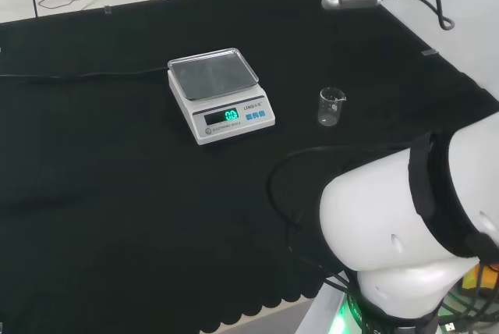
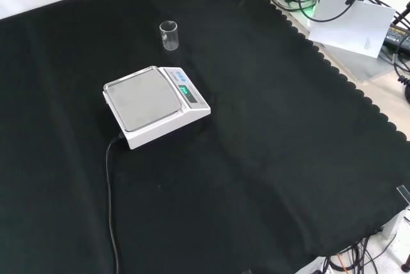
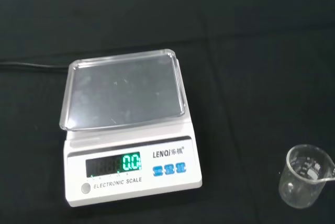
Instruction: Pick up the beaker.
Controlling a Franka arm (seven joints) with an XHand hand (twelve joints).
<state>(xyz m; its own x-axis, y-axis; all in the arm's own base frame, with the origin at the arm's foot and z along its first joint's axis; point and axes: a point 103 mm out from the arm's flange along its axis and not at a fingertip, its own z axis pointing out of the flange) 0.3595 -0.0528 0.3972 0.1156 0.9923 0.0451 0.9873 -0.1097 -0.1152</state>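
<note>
On the black-cloth bench (image 1: pixel 93 193) I see 1 clear beaker (image 1: pixel 331 106) standing upright, near the white scale (image 1: pixel 221 94) at its 3 o'clock in the head view, at its 12 o'clock in the front view, not touching it. Whether the fingers are released or clenched, I cannot tell.

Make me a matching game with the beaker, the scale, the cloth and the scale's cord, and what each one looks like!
Things:
1. beaker
2. scale
3. cloth
4. cord

Looks:
A. white box with a lit green display
B. black, covering the whole bench
C. clear, upright and empty, standing on the cloth beside the scale
D. thin and black, trailing away from the scale

Pairs: 1-C, 2-A, 3-B, 4-D
</note>
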